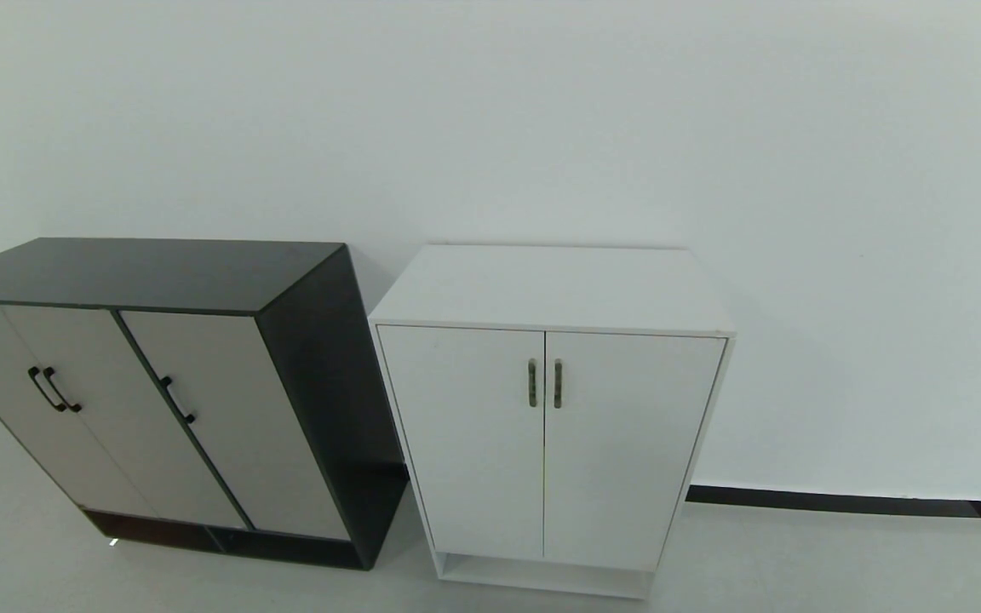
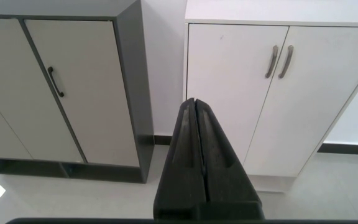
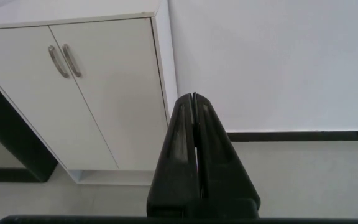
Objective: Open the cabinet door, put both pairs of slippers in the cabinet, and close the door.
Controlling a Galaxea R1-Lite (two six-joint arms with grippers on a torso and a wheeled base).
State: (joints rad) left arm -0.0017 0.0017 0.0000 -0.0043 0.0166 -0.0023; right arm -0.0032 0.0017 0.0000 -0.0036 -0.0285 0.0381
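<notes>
The white cabinet [image 1: 546, 443] stands on the floor [image 1: 797, 562] with its back to the wall [image 1: 627, 128]. Both of its doors [image 1: 465, 443] are shut, and two upright handles [image 1: 532, 382] sit just beside each other at the centre seam. A low open niche [image 1: 542, 575] runs below the doors.

Head view: shows the top panels and full fronts of the white cabinet and of a dark cabinet [image 1: 312, 383] with pale doors. The dark cabinet stands just beside the white one on the robot's left, also shut. A dark skirting strip [image 1: 840, 502] runs along the foot of the wall to the right.

Left wrist view: adds the left hand [image 2: 196, 102], its fingers pressed together on nothing, held in the air in front of the gap between the two cabinets.

Right wrist view: adds the right hand [image 3: 194, 96], likewise closed and empty, held off the white cabinet's right front corner. It also shows that cabinet's right side panel.
</notes>
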